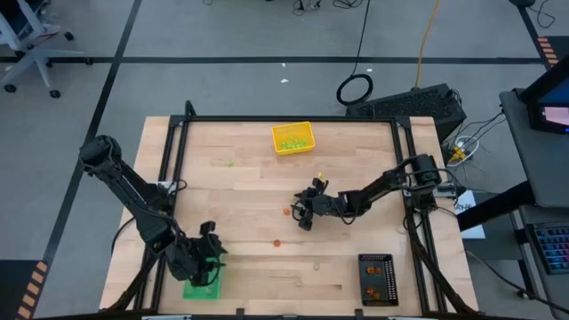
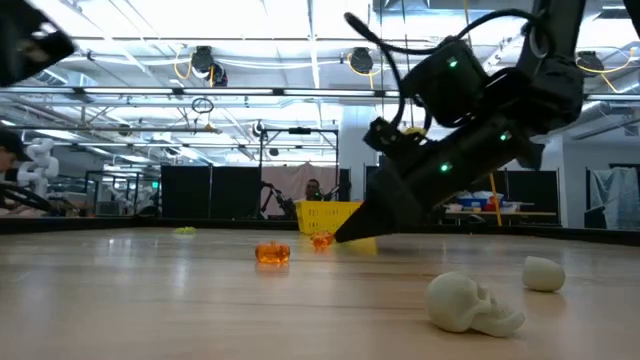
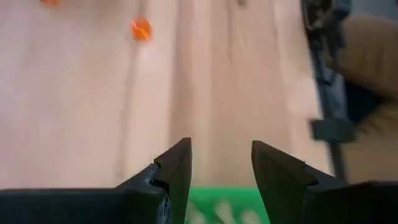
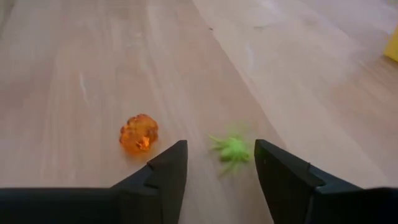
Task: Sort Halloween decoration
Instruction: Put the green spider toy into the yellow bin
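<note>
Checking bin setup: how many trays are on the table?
3. Yellow tray at the far edge, middle. Green tray near left, partly covered. Black tray near right. No others show; none seem hidden.

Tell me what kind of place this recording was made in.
Probably a robotics lab or workshop: a wooden table in a black frame on taped concrete floor, ceiling striplights, and an office chair nearby.

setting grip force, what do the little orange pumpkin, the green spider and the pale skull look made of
The faceted orange pumpkin piece looks like translucent glossy plastic: light glows through it. The light green spider looks like soft or thin matte plastic with fine legs, though it is blurred. The pale beige skull looks opaque, matte moulded plastic or resin; which one cannot be told.
</note>
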`<state>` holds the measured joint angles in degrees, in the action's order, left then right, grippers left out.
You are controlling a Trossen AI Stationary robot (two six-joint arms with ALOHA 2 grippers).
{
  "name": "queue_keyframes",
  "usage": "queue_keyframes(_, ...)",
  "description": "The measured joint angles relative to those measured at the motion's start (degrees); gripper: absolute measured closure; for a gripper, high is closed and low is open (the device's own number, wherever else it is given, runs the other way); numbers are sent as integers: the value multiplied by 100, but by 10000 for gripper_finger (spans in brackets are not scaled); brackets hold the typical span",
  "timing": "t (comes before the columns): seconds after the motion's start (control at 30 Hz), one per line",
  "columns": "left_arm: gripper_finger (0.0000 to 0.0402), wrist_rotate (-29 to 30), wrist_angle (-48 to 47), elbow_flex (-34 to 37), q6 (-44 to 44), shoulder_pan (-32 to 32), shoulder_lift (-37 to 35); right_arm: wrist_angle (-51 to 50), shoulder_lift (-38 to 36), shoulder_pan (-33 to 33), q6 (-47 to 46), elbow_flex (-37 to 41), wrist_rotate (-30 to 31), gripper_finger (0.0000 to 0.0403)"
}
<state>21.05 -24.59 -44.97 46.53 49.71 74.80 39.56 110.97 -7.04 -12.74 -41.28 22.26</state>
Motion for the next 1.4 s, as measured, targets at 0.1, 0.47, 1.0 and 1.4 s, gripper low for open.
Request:
queue_keyframes(0.1, 236, 315, 8, 0, -518, -177, -41, -218, 171, 59, -23, -189, -9, 232)
queue_keyframes(0.47, 236, 1000, 6, 0, -1607, -662, -39, -727, 267, 99, -229, -340, 84, 329)
queue_keyframes(1.0, 236, 1830, 154, 2, -1877, -1043, -39, -882, -620, 310, 774, -302, -53, 400)
queue_keyframes(1.4, 236, 1739, 1665, 2, -3593, -1399, 11, -834, -1966, 623, 1217, 4, -2307, 402)
